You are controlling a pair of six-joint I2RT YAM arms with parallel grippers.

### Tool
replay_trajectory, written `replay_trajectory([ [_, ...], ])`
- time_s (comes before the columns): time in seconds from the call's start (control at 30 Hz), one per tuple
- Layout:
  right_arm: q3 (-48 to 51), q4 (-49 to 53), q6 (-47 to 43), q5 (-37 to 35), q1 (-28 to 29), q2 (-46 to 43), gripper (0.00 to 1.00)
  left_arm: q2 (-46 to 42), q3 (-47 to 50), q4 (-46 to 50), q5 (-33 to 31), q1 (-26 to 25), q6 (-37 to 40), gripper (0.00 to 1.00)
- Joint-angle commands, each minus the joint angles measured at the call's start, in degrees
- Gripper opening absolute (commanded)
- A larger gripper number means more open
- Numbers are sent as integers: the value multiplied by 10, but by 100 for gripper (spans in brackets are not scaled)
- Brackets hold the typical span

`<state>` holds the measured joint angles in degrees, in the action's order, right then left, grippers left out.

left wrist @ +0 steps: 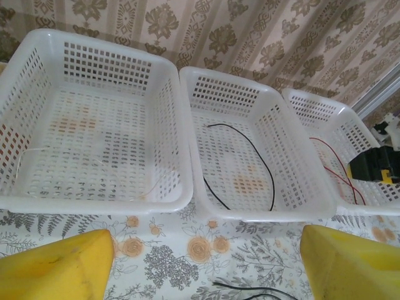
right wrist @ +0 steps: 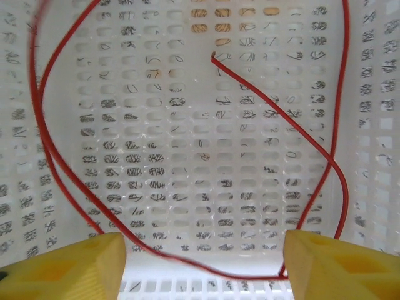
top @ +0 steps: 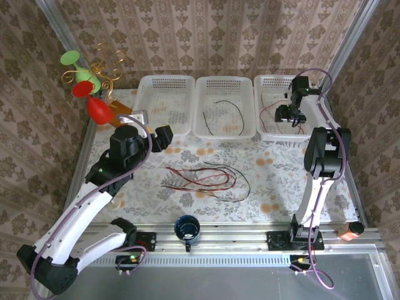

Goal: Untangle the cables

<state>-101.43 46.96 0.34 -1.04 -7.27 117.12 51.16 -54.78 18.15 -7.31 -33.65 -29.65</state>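
Right jaws wide, holding nothing, above the red cable lying in the right basket. Left jaws wide too, empty. Tangled cables on bench, long axis left-right, toward the near edge and right of left jaws; left arm nearer.

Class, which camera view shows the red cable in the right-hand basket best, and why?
The right wrist view: the red cable lies sharp, loop and free end, on the basket floor. The top external view gives a faint red line near the right gripper; the left wrist view catches a short stretch at the frame's right.
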Motion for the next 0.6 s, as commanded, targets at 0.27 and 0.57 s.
replay_trajectory([
  [0.27,45,51,95,18,39,-195,72,20,12,39,7,-26,-18,78],
  [0.57,254,85,192,-15,167,-368,63,32,65,39,12,-72,-40,78],
])
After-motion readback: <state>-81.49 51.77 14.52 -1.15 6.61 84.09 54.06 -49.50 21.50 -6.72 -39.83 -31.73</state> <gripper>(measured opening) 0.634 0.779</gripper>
